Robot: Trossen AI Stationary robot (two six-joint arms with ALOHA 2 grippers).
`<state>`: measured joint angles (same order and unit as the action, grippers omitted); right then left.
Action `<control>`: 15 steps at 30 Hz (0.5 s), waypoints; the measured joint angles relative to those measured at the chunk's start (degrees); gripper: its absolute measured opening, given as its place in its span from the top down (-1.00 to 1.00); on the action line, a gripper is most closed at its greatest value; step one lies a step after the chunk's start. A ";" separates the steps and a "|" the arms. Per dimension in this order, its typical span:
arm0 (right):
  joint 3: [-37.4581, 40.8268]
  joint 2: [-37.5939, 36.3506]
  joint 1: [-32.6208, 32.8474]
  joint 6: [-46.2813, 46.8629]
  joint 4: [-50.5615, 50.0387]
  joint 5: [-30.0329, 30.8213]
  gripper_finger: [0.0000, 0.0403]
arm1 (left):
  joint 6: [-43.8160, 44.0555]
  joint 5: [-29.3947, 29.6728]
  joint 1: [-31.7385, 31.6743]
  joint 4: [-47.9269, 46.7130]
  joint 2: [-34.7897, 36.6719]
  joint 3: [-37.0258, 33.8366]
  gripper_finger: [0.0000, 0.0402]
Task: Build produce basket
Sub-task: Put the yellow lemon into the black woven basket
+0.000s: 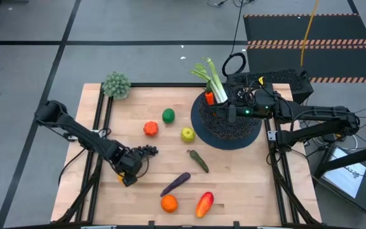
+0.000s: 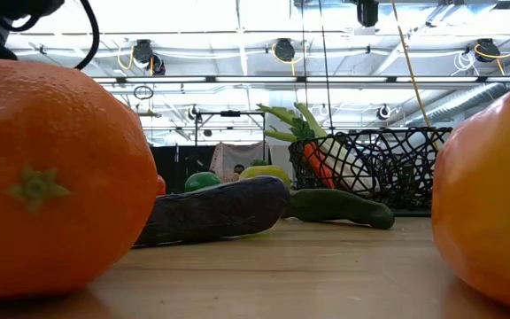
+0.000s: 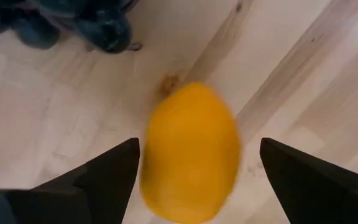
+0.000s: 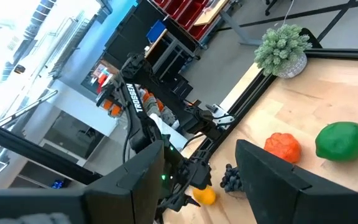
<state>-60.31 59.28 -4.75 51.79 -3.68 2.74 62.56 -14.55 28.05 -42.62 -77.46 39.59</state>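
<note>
near the worktop's front-left, the left hand hangs wide open over the lemon, beside the grapes. it should go lower and centre before closing. the right hand, part open and empty, waits above the basket.

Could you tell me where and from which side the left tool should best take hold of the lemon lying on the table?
Grip the lemon across its narrow middle, coming straight down from above. It lies on its side on the table, and the open left tool already straddles it, one finger on each long flank. The grapes sit clear of it.

Left hand open, lowered
</note>
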 joint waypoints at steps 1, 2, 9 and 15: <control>0.00 -0.02 0.00 0.00 0.04 0.00 0.04 | -0.56 -0.03 0.00 0.11 -0.50 0.00 -0.66; 0.00 -0.02 0.00 0.00 0.04 0.00 0.04 | -0.96 -0.11 0.01 0.23 -1.15 0.00 -0.66; 0.00 -0.02 -0.01 0.00 0.12 0.11 0.04 | -4.04 -0.71 0.07 0.28 -2.27 0.00 -0.38; 0.00 -0.02 -0.02 0.00 0.17 0.39 0.04 | -5.27 -6.50 -0.74 0.13 -1.93 0.00 -0.11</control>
<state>-60.31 59.27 -4.78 51.79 -3.51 3.14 57.30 -21.05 27.31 -42.49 -79.39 39.59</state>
